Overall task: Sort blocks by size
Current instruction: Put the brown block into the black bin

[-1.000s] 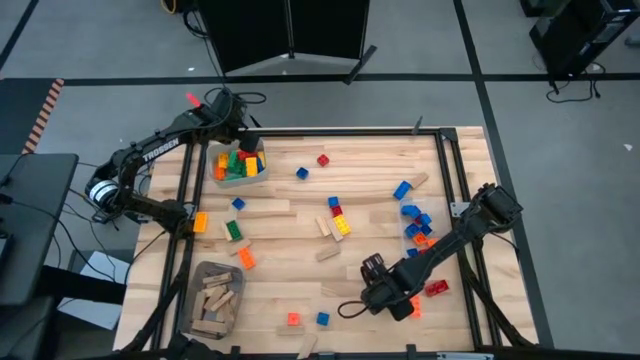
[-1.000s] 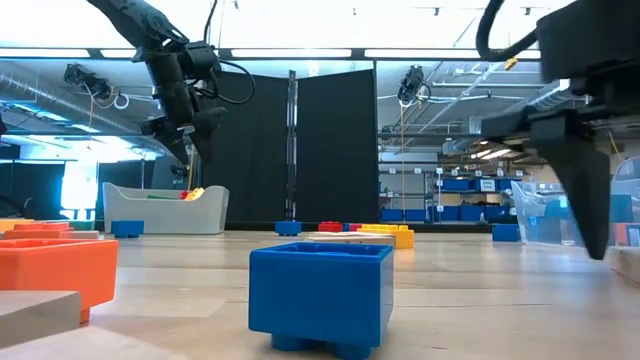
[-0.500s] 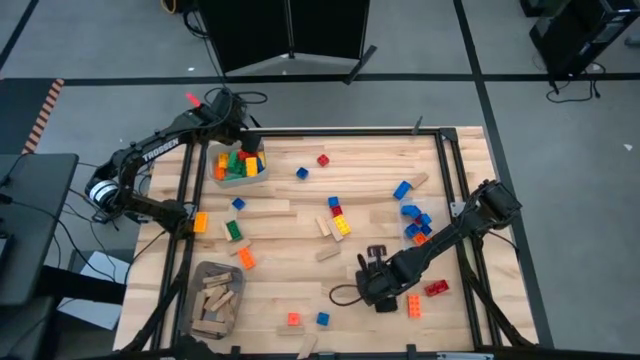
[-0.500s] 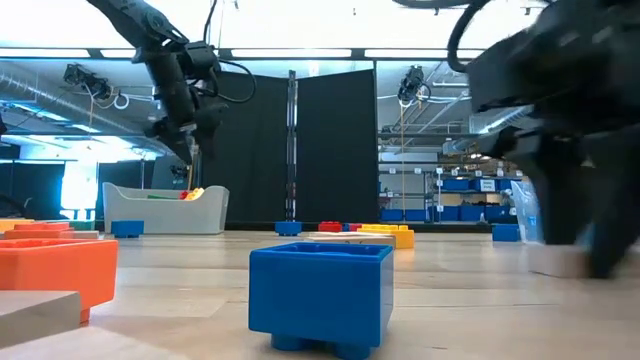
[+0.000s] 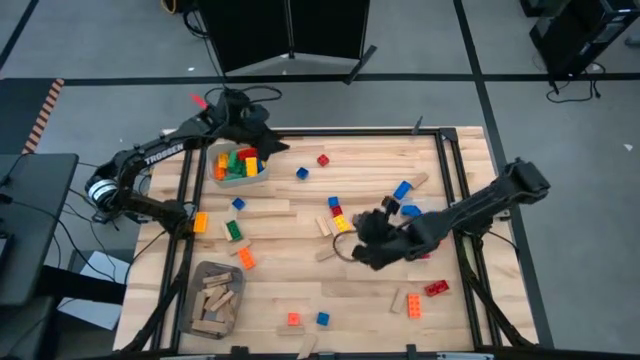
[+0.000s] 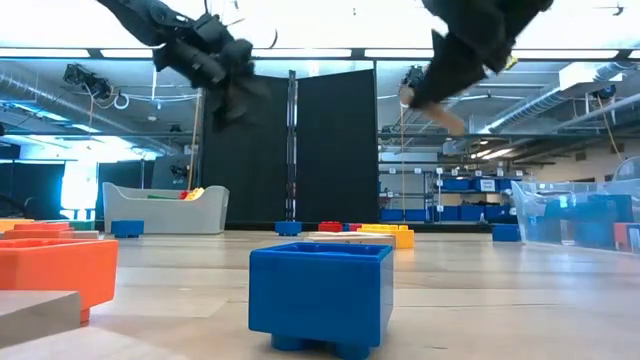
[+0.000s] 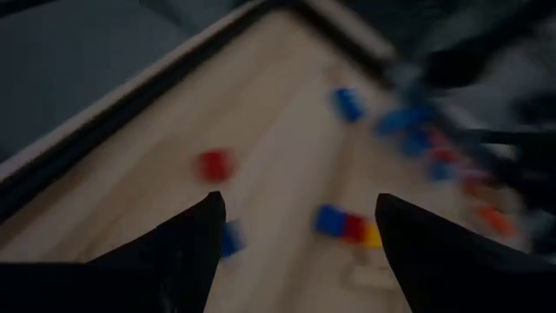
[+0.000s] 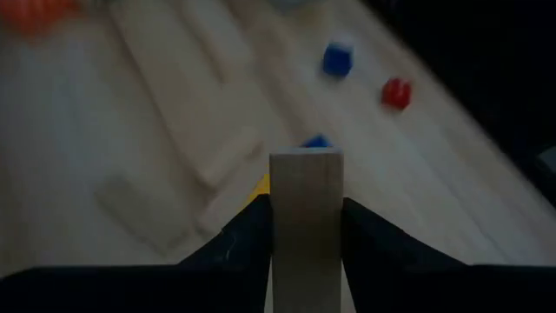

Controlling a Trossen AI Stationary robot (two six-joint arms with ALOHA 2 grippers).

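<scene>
Landmark: table (image 5: 300,290)
Bin of bricks (image 5: 238,166): table's far-left corner
Bin of wooden pieces (image 5: 213,298): near-left corner
Clear bin (image 5: 418,226): right side

Right gripper (image 5: 362,243) raised mid-table, jaws clamped; left gripper (image 5: 262,133) at far-left corner, jaws spread.

From my remote station: a matt, pale wood-grain table (image 5: 300,290) carries glossy studded plastic bricks, among them a smooth blue brick (image 6: 320,297), while my right gripper (image 8: 306,228) clamps a plain, unfinished tan wooden piece (image 8: 306,217).
</scene>
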